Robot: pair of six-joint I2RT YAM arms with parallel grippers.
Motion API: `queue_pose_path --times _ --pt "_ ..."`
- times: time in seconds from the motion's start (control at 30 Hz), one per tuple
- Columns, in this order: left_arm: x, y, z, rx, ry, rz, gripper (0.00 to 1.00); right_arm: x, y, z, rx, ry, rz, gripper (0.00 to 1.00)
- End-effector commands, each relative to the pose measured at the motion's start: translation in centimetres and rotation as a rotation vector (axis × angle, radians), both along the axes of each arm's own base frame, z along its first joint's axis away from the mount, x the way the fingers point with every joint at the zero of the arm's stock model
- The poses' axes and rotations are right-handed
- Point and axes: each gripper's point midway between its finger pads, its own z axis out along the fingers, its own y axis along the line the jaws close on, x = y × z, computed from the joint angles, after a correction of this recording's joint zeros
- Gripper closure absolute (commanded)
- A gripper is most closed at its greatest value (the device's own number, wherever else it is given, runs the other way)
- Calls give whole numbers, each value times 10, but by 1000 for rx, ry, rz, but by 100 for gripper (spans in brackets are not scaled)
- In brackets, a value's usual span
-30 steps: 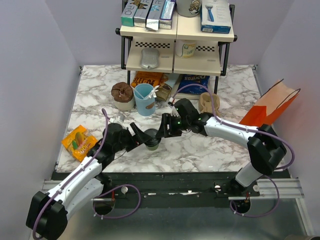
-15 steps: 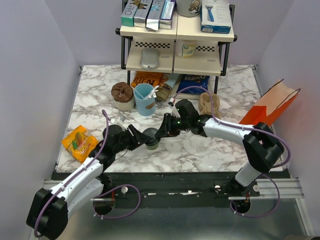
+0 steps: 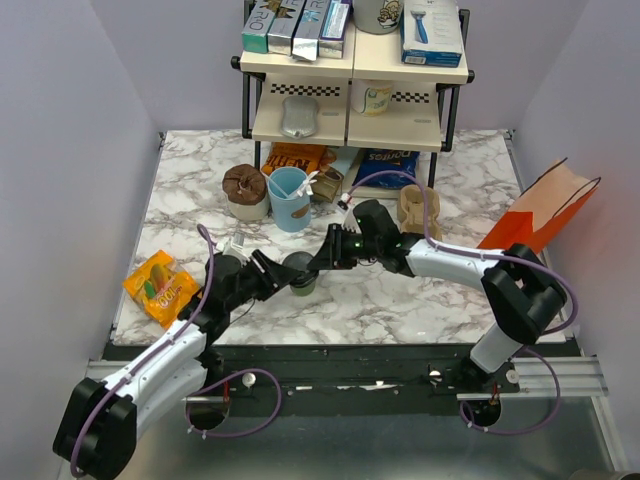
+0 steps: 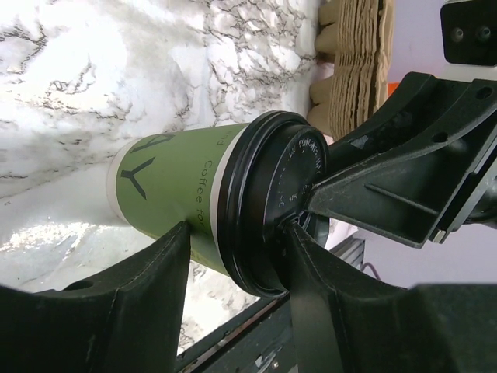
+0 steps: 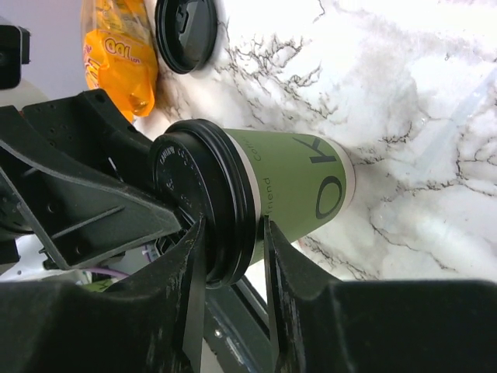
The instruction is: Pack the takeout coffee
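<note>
Near the tabletop's (image 3: 400, 300) front edge, midway | takeout coffee (image 4: 178, 186) upright | left gripper (image 4: 233, 256) clamped across its lid and upper wall | right gripper (image 5: 231, 241) pinching its lid rim

The right gripper (image 5: 231, 249) pinches the black lid rim of the takeout coffee (image 5: 289, 185), whose green side faces the camera. The left gripper (image 5: 167, 190) meets the lid opposite. Beyond, a loose black lid (image 5: 185, 31) and an orange snack bag (image 5: 128, 58) lie on the marble table (image 5: 404, 101).
</note>
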Motion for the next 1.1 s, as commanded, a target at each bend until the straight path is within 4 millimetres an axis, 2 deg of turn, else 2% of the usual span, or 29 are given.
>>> queue_pose_path --times 0.0,0.03,0.1,0.2,0.23,0.33,0.43,0.5,0.57,0.6,0.7,0.9,0.93,1.03,1.07 --pt "-46 23 -78 140 251 0 81 0 -38 -84 -301 -5 -55 78" --pt "-46 22 -75 132 244 -7 81 -3 -43 -87 -332 13 -52 77" --pt "-43 14 -63 100 210 -38 76 4 -36 -71 -318 -37 -19 72" --pt "-33 8 -38 76 123 -59 48 1 -28 -51 -297 -58 63 66" --pt "-30 8 -32 83 96 -62 33 4 -22 -39 -288 -63 79 65" --pt "-20 10 -18 101 52 -41 18 6 -13 -17 -268 -72 127 56" --pt "-11 2 6 63 -16 -56 8 8 -9 -10 -272 -68 139 54" --pt "-5 0 20 64 -48 -58 5 16 -3 1 -267 -84 128 49" --pt "0 1 24 87 -60 -55 5 21 1 11 -258 -91 123 44" --pt "1 1 28 92 -62 -57 5 22 3 15 -252 -94 119 37" --pt "2 6 30 131 -61 -41 2 26 6 28 -239 -101 100 31" --pt "3 26 33 197 -72 36 1 20 -2 39 -227 -95 65 28" --pt "3 28 34 202 -77 45 1 17 -6 33 -234 -85 61 28" --pt "4 27 30 202 -66 41 1 13 -8 33 -209 -80 48 31" --pt "4 26 30 196 -64 39 1 6 -11 25 -210 -56 52 32"
